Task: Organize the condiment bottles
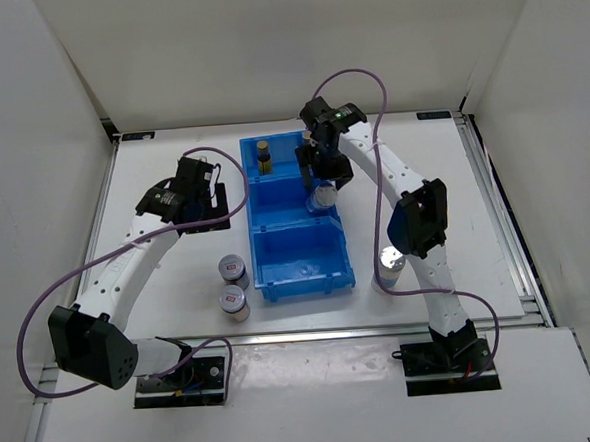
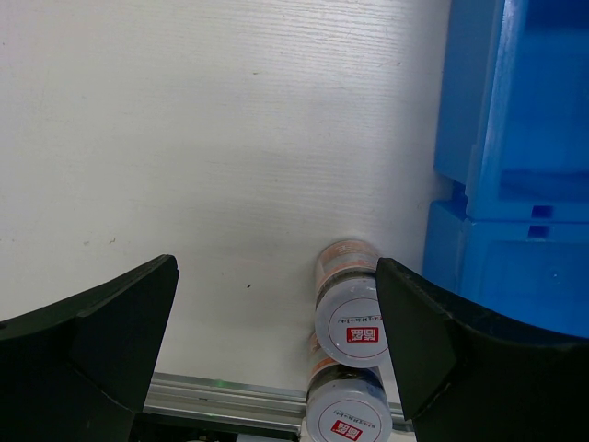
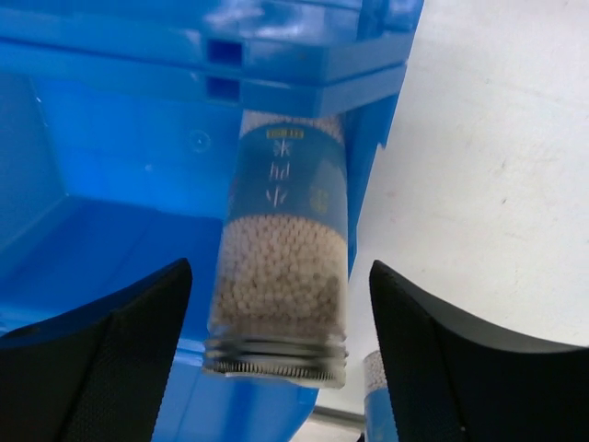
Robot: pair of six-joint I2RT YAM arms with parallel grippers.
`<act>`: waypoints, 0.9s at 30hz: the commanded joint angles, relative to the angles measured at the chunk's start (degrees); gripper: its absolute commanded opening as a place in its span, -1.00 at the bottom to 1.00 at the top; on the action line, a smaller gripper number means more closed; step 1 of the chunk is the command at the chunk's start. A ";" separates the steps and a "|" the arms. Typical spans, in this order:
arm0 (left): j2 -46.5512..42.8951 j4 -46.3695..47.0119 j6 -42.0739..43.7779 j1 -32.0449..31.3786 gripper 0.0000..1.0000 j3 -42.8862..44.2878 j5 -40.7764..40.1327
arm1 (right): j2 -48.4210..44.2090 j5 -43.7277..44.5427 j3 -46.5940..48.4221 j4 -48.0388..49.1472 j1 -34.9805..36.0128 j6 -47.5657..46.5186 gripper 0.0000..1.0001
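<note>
R claw (image 3: 279, 276): apart, not clamped on anything. Gaps visible both sides of tall bottle (image 1: 322, 198) in wrist view. Tall bottle: leaning, lid toward arm bases, in middle compartment of bin (image 1: 304, 284), close to its R wall, straight below claw and centred between fingers. Looks like drop-off done for this one (judgement). Amber bottle (image 1: 264, 158): far compartment, upright; can't tell if another one sits behind it.

Key relation for next move, prob: 2nd tall bottle (image 1: 391, 263), upright on tabletop (image 1: 434, 202), just outside bin's R wall, level w/ near compartment. Lies back toward arm bases from R claw and a bit to the R. Long axis vertical, so fingers either side of lid, approach from above. R arm far nearer. Sits right beside R arm's own forearm, so needs lift + pull-back first; risk of clipping it w/ the arm.

L claw (image 2: 276, 276): wide apart, empty, well above tabletop L of bin. Short jar (image 2: 354, 324) and 2nd short jar (image 2: 346, 422): upright, just beside each other, L of bin's near compartment, ahead of L claw in wrist view, offset toward its R finger. L arm nearer for both.
</note>
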 commanded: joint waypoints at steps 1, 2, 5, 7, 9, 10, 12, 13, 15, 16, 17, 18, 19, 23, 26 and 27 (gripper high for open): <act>-0.51 0.73 0.41 0.18 1.00 0.96 -0.85 | -0.30 1.52 2.62 2.98 -0.35 -0.59 0.64; -0.51 0.73 0.41 0.18 1.00 0.96 -0.85 | -1.00 1.52 2.62 2.99 -0.35 -0.59 0.66; -0.51 0.73 0.41 0.18 1.00 0.96 -0.85 | -2.93 2.74 2.62 4.22 -0.35 -0.06 0.72; -0.51 0.73 0.41 0.18 1.00 0.96 -0.85 | -4.51 4.23 1.40 5.70 -0.35 -0.06 0.74; -0.51 0.73 0.41 0.18 1.00 0.96 -0.85 | -7.24 5.47 -0.45 7.63 -0.35 -0.06 0.77; -0.51 0.73 0.41 0.18 1.00 0.96 -0.85 | -8.03 5.47 -1.42 7.64 -0.35 -0.06 0.77; -0.51 0.73 0.41 0.18 1.00 0.96 -0.85 | -9.35 5.47 -3.44 7.64 -0.35 -0.06 0.77; -0.51 0.73 0.41 0.18 1.00 0.96 -0.85 | -10.14 5.47 -4.32 7.12 -0.35 -0.06 0.77; -0.51 0.73 0.41 0.18 1.00 0.96 -0.85 | -11.37 5.47 -7.99 7.12 -0.35 0.46 0.74; -0.51 0.73 0.41 0.18 1.00 0.96 -0.85 | -12.07 5.47 -9.41 7.12 0.26 0.46 0.74; -0.51 0.73 0.41 0.18 1.00 0.96 -0.85 | -13.21 5.47 -10.64 7.12 0.88 0.98 0.72; -0.51 0.73 0.41 0.18 1.00 0.96 -0.85 | -13.22 6.78 -11.70 7.12 1.58 0.99 0.72; -0.51 0.73 0.41 0.18 1.00 0.96 -0.85 | -14.01 7.40 -13.71 7.12 1.59 0.99 0.72; -0.51 0.73 0.41 0.18 1.00 0.96 -0.85 | -14.72 8.20 -16.36 6.51 3.52 1.51 0.72; -0.51 0.73 0.41 0.18 1.00 0.96 -0.85 | -14.72 8.20 -17.94 6.50 4.22 1.52 0.75; -0.51 0.73 0.41 0.18 1.00 0.96 -0.85 | -14.72 8.81 -17.95 6.50 4.92 1.52 0.78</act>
